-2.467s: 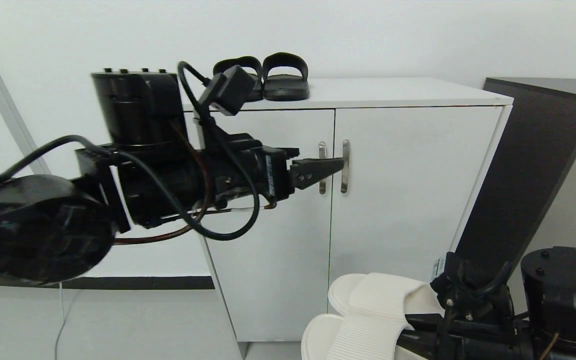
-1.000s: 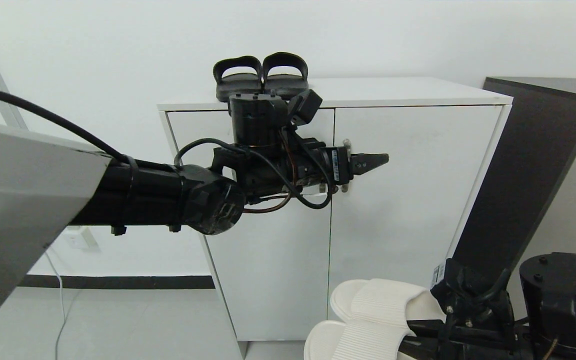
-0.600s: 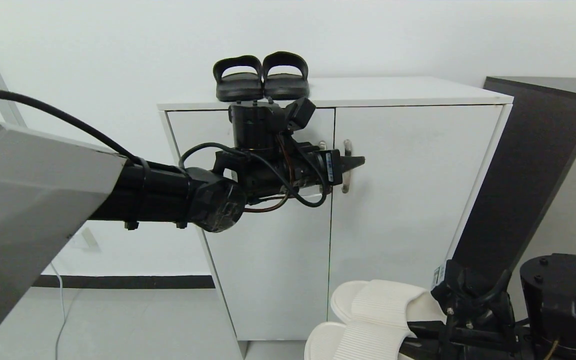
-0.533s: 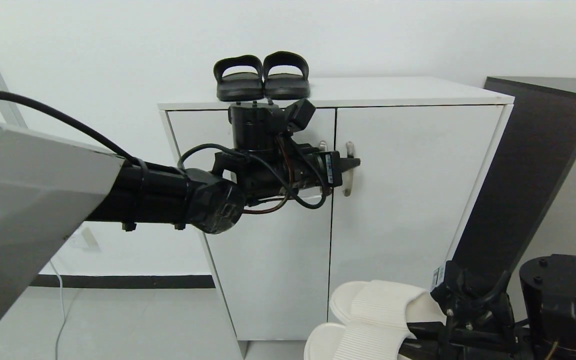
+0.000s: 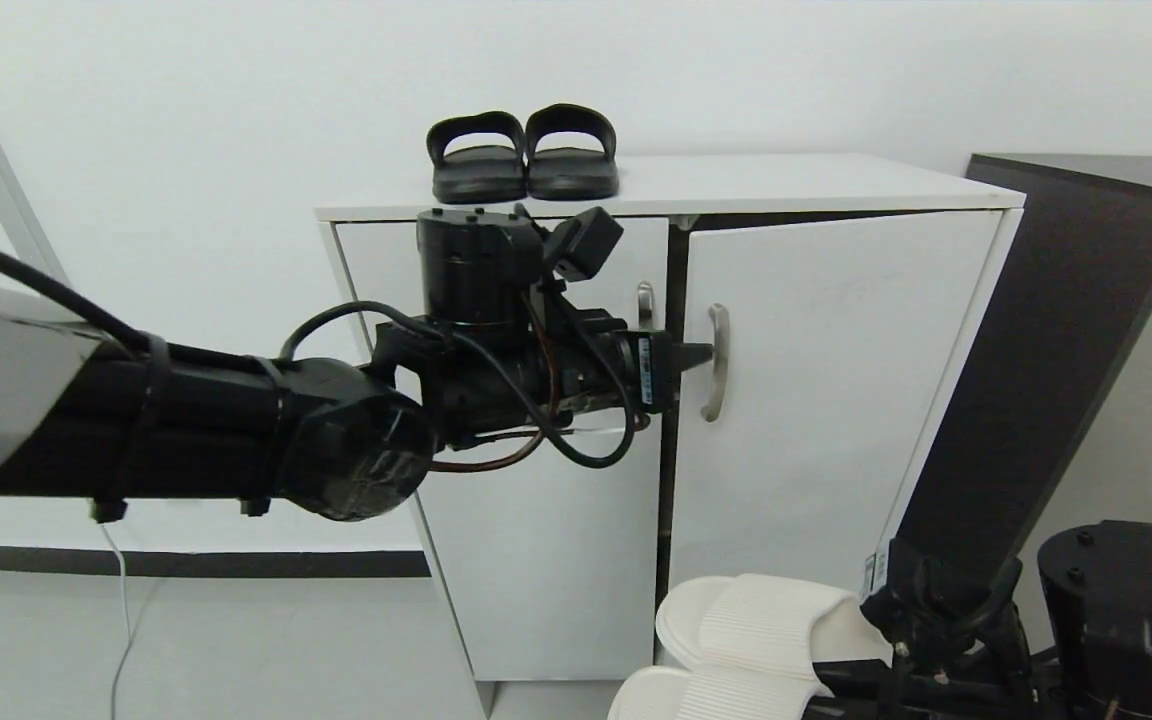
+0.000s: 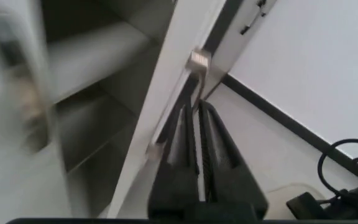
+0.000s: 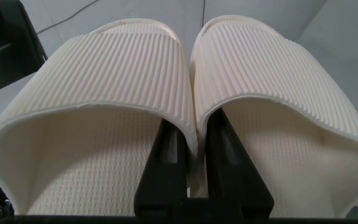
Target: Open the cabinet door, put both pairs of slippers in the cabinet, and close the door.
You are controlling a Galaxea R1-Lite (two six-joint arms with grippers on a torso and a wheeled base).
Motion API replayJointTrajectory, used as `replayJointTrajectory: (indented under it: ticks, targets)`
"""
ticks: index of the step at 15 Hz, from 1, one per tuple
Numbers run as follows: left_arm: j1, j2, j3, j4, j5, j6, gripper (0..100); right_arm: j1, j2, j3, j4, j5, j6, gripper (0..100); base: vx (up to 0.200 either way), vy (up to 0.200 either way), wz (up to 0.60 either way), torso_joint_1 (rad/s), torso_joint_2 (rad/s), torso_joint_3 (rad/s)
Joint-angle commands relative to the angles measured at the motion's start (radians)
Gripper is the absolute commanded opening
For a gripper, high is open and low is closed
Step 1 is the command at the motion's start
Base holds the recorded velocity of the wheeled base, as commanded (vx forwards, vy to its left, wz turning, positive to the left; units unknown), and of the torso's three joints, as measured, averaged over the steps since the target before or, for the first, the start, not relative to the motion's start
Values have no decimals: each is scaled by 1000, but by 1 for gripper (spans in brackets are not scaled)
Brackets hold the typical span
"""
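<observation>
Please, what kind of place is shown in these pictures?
Probably a home entryway, or a room set up like one: a white cabinet with shelves stands against a bare wall, black slippers on top, white slippers in the right gripper.

Lower edge of head view cuts off the white slippers (image 5: 736,630), whose straps hide the right gripper (image 7: 194,155) tips; cabinet shelves (image 6: 86,68) blurred in left wrist view; left door's handle (image 5: 645,298) part-hidden behind left arm (image 5: 336,440); right door's handle (image 6: 197,60) blurred at the left gripper (image 6: 197,115).
</observation>
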Motion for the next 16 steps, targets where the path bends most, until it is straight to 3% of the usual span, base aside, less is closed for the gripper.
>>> replayJointTrajectory:
  ticks: [1, 5, 9, 16]
  targets:
    - [-3, -81, 60, -32, -3, -1, 0, 3, 1, 0, 0, 1, -1, 0, 0, 0, 0, 0, 0, 0]
    - [39, -61, 74, -121, -3, -26, 0, 9, 6, 2, 0, 1, -2, 0, 0, 0, 0, 0, 0, 0]
    - [71, 11, -32, -116, 42, -78, 0, 9, 8, 5, 0, 1, -21, 0, 0, 0, 0, 0, 0, 0]
    - [65, 94, -137, -113, 69, -81, 0, 33, 4, 8, 0, -1, -21, 0, 0, 0, 0, 0, 0, 0]
